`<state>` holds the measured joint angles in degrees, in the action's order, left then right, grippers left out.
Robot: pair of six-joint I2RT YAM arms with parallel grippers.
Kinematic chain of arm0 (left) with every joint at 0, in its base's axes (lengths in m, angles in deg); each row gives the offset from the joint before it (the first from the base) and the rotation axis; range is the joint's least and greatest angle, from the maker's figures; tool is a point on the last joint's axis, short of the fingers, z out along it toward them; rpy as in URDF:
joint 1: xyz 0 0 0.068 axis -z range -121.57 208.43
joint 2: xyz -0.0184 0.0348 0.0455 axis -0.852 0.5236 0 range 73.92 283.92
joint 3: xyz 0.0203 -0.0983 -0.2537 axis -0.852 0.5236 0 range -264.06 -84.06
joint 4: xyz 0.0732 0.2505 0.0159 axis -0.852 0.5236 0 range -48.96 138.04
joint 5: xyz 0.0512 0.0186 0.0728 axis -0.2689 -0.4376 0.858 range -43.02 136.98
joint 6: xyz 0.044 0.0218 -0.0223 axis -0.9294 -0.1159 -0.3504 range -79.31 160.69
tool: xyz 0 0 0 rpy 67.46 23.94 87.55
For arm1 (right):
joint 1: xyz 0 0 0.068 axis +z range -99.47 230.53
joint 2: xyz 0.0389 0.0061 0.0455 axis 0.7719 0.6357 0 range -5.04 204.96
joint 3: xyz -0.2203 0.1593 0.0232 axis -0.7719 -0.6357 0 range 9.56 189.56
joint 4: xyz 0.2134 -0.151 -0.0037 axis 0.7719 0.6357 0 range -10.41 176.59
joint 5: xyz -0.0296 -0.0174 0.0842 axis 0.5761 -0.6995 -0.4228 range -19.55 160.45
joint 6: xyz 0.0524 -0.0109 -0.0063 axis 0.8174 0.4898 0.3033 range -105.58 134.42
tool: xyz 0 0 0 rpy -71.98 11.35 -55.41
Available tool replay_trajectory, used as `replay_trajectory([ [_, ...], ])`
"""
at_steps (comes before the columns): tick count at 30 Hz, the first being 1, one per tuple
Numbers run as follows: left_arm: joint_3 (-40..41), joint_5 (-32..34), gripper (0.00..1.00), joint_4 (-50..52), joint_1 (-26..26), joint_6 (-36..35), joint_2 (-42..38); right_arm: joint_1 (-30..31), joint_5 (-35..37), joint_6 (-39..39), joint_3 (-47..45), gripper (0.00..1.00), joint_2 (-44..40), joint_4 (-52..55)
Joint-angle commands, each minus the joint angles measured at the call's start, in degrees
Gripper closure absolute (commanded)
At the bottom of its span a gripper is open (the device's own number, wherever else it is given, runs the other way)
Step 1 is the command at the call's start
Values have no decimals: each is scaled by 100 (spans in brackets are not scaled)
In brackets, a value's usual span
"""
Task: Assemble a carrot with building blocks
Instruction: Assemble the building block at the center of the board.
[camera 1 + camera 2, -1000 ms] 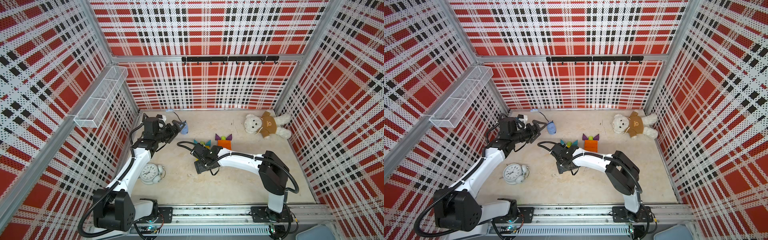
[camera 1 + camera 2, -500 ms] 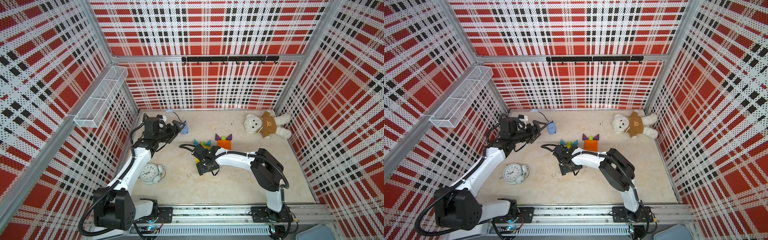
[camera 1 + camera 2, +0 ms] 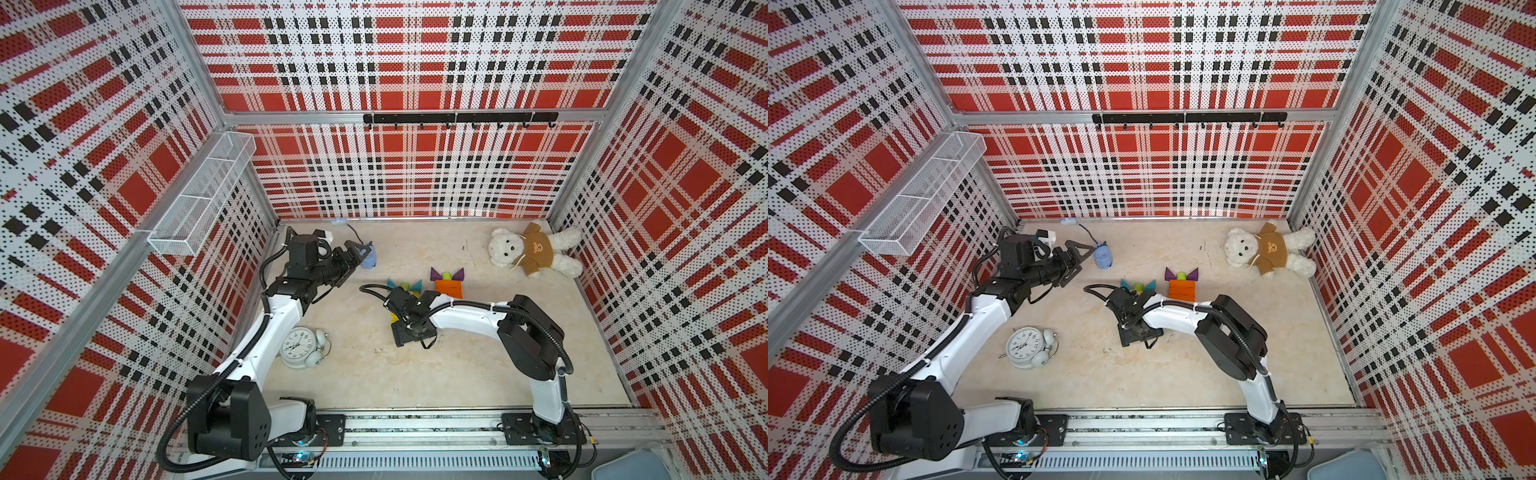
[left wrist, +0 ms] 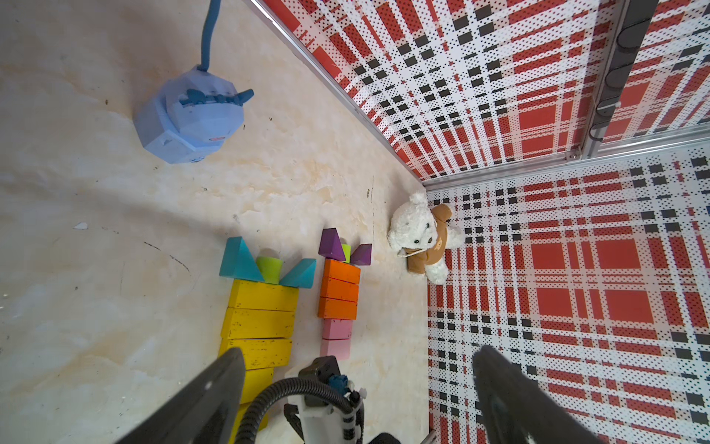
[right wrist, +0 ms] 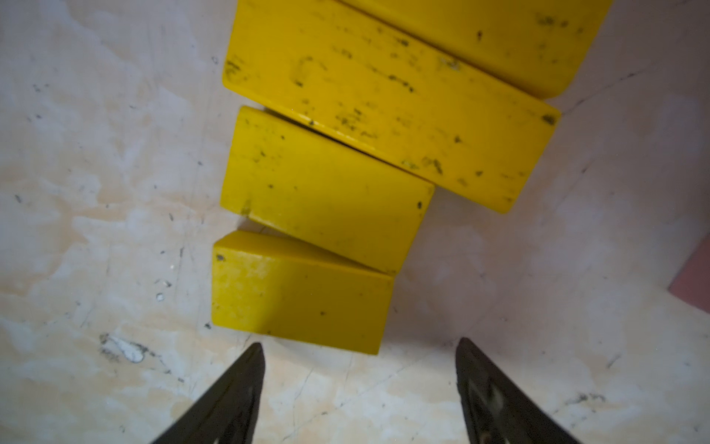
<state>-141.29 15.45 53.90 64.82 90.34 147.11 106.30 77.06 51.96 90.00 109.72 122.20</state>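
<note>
In the left wrist view two rows of building blocks lie on the floor. One is a column of yellow bars (image 4: 258, 323) topped by teal triangles (image 4: 238, 259) and a lime stub (image 4: 269, 269). Beside it, orange bars (image 4: 340, 288) and pink bars (image 4: 336, 338) run under purple triangles (image 4: 330, 244). My right gripper (image 5: 360, 344) hangs open just short of the smallest yellow block (image 5: 303, 296), touching nothing. In a top view the right gripper (image 3: 401, 322) hides most of the yellow row. My left gripper (image 4: 359, 351) is open and empty, held near the left wall (image 3: 357, 251).
A white alarm clock (image 3: 300, 341) lies at front left. A plush bear (image 3: 532, 251) sits in the far right corner. A blue toy on a cord (image 3: 369, 261) rests just past the left gripper. A wire basket (image 3: 199, 199) hangs on the left wall.
The right arm's elbow has swung a little to the left while its wrist stays over the yellow row's narrow end. The left arm has not moved.
</note>
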Motion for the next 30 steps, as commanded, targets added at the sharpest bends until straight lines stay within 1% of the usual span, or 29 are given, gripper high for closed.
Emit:
replay_trajectory([
  [1,31,-61,5,-149,-74,10,-22,-31,41,180,178,20,166,-95],
  [20,37,-69,5,-144,-73,1,18,-127,103,167,301,20,232,-86],
  [27,37,-81,5,-144,-69,1,53,-128,-44,-12,264,21,181,-119],
  [30,32,-87,5,-148,-76,1,56,-119,-134,-164,183,22,84,-170],
])
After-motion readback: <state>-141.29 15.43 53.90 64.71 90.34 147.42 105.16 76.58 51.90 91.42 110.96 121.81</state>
